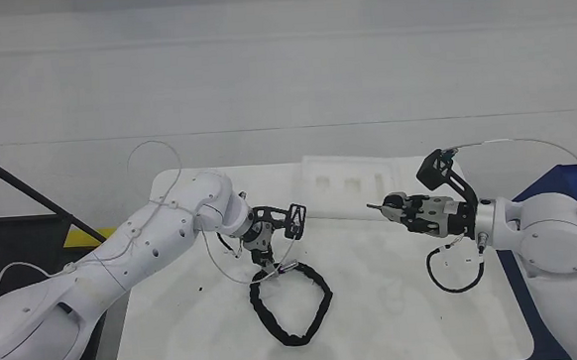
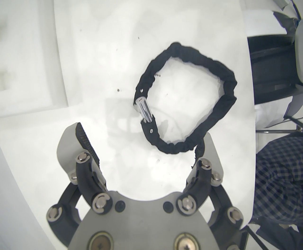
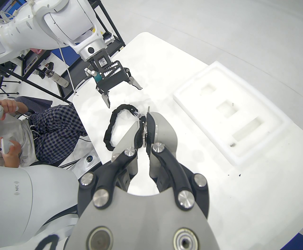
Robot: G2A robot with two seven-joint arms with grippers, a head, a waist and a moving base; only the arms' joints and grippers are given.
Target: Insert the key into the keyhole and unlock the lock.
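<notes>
Here, a black fabric-sleeved chain lock (image 2: 227,90) lies looped on the white table (image 1: 426,321), and its silver lock cylinder (image 2: 144,109) joins the two ends. The left gripper (image 2: 142,139) hangs just above it, fingers spread wide and holding nothing. The right gripper (image 3: 144,123), well apart near the foam tray (image 3: 272,110), pinches the key (image 3: 144,131), whose blade points toward the lock.

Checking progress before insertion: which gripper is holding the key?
The right gripper, shut on the key with the blade pointing toward the chain lock. The left gripper is open above that lock, holding nothing.
</notes>
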